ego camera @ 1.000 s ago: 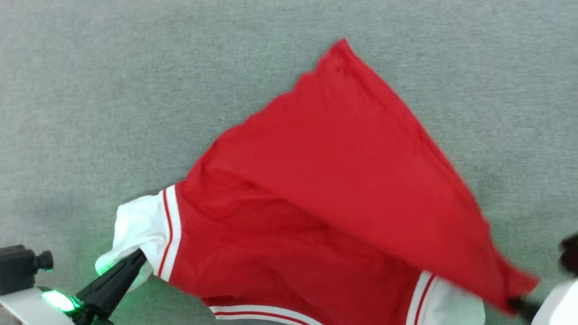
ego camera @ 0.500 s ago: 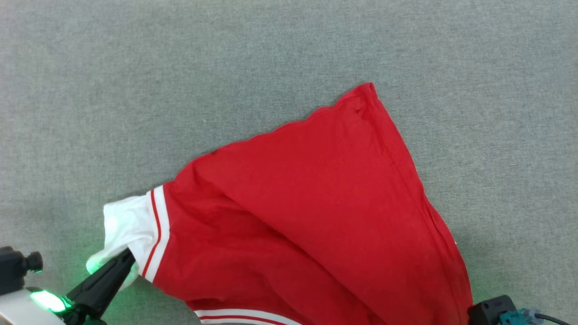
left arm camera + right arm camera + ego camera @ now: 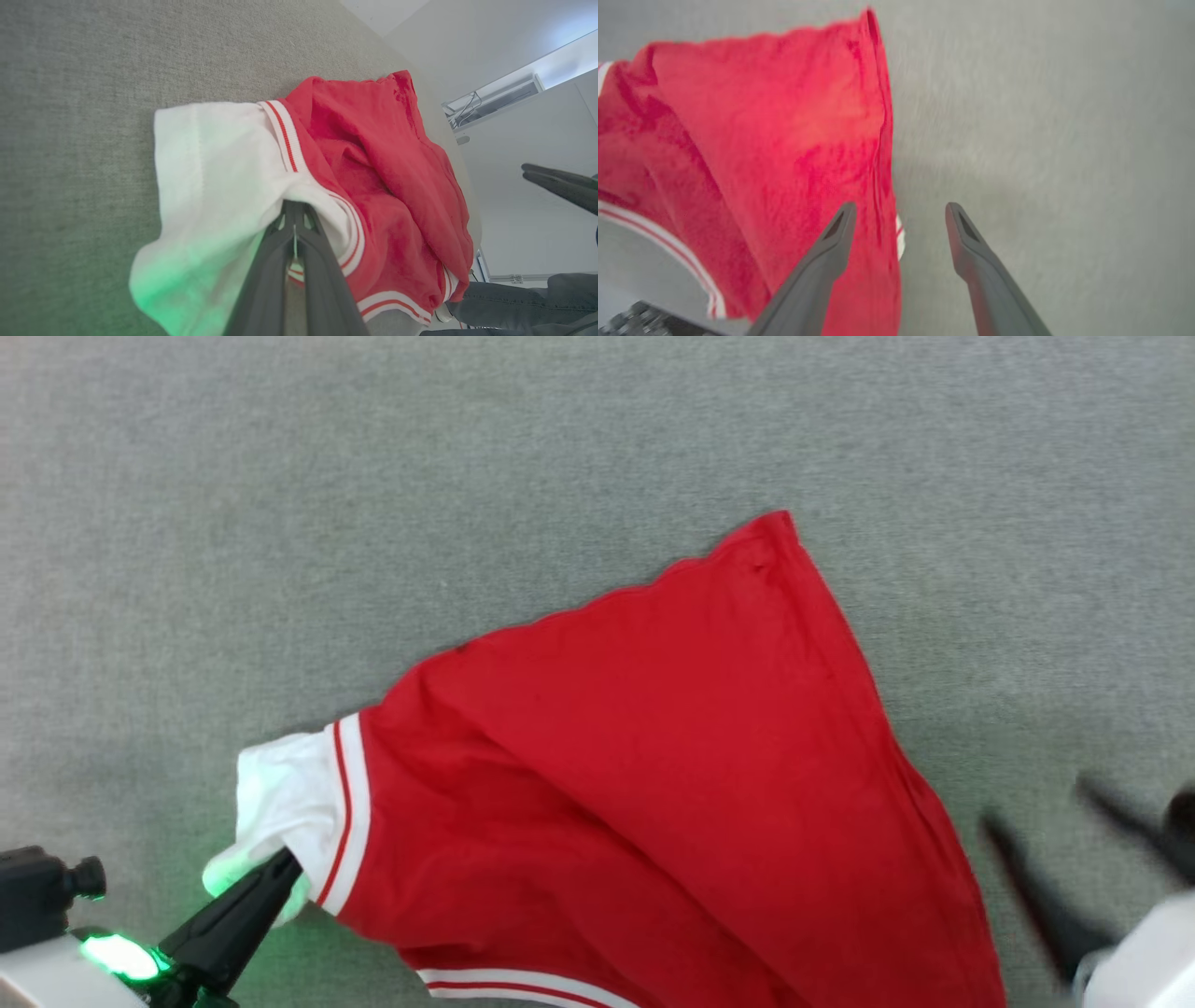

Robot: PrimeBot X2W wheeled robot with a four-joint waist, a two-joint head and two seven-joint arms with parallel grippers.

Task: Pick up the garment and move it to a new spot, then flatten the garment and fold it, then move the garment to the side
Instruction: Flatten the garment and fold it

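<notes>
the red jersey (image 3: 672,784) lies fanned out and creased on the grey surface (image 3: 373,476), running from the left pincer (image 3: 285,868), which is clamped shut on the white sleeve (image 3: 280,793) right at its tips, across to the right pincer (image 3: 900,207), whose fingers stand spread and empty with the red side hem beside one of them. judging by this, the move to a new spot looks done and flattening is only partly done, since cloth bunches just ahead of the left pincer. folding and moving it aside are not yet begun.
</notes>
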